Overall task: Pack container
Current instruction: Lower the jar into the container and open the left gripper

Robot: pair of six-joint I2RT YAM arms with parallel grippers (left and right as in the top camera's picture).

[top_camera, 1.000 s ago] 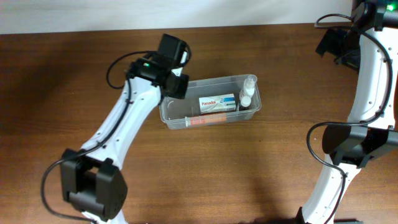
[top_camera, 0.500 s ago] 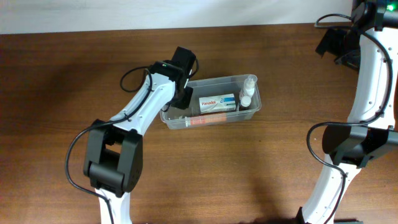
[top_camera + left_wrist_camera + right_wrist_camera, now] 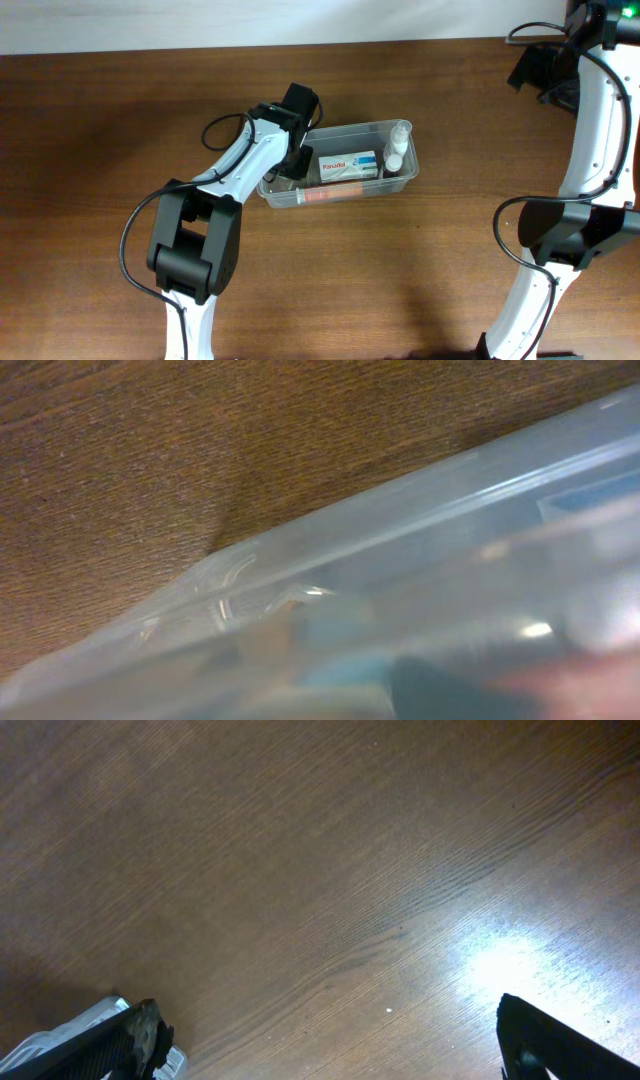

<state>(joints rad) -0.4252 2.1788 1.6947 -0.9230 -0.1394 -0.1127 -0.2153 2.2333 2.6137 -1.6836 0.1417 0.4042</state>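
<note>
The wooden table (image 3: pixel 100 150) fills my overhead feed, and both wrist cameras look at the same brown grain. My left arm (image 3: pixel 235 175) reaches up and across from the near edge, while the right arm (image 3: pixel 590 130) stands tall at the far right, well apart from everything I am packing. The container (image 3: pixel 350 128) sits near the middle of the table, its long side running away to the right of my left gripper (image 3: pixel 296 158), which is down at the tub's left end, right at the wall. From overhead the wrist covers the fingers, and the left wrist feed is only a blur of clear plastic wall (image 3: pixel 400 520) pressed close to the lens with bare wood (image 3: pixel 150 460) above it. So I cannot tell whether that gripper is wide, narrow or holding anything. My right gripper (image 3: pixel 330 1045) is spread wide over bare table, its two tips at opposite lower corners of its own feed with nothing between them. The container lies well off to that hand's left. Inside the tub, a white box (image 3: pixel 349 166) with blue print lies flat just right of the left gripper, about midway along. Two small white bottles (image 3: pixel 398 147) stand at the end farthest from that gripper, close together against the right wall. A thin reddish strip (image 3: pixel 325 194) runs along the near wall, below the box. I cannot make out what it is.
</note>
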